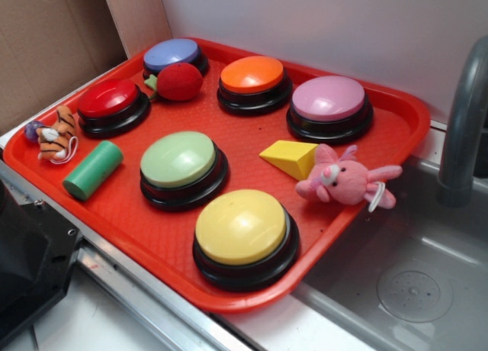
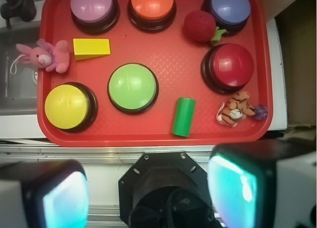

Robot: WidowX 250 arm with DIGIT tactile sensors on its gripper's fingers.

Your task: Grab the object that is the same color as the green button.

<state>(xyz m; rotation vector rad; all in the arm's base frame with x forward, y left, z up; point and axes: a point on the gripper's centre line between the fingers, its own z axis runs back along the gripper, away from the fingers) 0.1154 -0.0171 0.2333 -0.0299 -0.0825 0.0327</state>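
gripper (image 2: 148, 191): fingers spread wide, nothing held, hung above the tray's near rim
tray (image 2: 163, 139): red, near edge seen just ahead of the fingers
green cylinder (image 2: 183, 117): lying flat just inside that edge, ahead-right of the gripper, bare tray all round
green button (image 2: 132, 87): beside the cylinder, apart

White wall (image 1: 320, 23), steel sink (image 1: 412, 267), grey faucet (image 1: 465, 122), cardboard panel (image 1: 46, 38)

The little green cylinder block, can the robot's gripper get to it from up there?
Probably yes. The small green cylinder block lies flat on the red plastic tray, apart from the pale-green domed button and striped tiger toy. The gripper is above, jaws open.
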